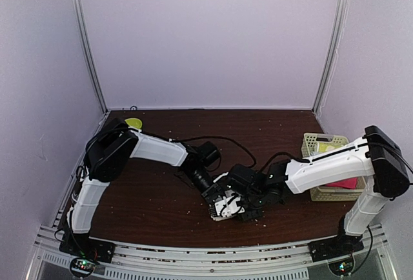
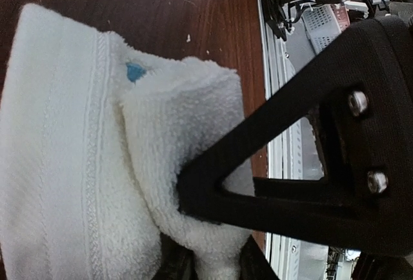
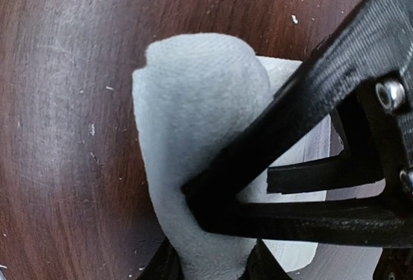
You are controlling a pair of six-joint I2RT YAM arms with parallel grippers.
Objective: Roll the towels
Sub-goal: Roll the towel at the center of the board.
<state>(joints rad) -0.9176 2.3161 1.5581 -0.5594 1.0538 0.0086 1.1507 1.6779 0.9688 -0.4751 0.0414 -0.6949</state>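
**Mid-roll on the cream towel, both grippers pinching**

My left gripper [image 2: 193, 228] is closed narrow on a thick fold of the cream towel [image 2: 64, 151]. The cloth is bunched between the fingers, near the blue mark [image 2: 134, 71]. My right gripper [image 3: 193, 235] pinches another fold of the same towel, which is squeezed up between its fingers. The two grippers meet over the towel at the near middle of the table [image 1: 155, 196]. The towel looks doubled over, not yet a tight roll.

The pink towel [image 1: 342, 183] lies in the basket [image 1: 308, 139] at the right, well apart from the grippers.

I judge that rolling the cream towel is the step in hand. The next move calls for carrying both folds over together and evenly, so the roll stays straight and neither end slips loose.
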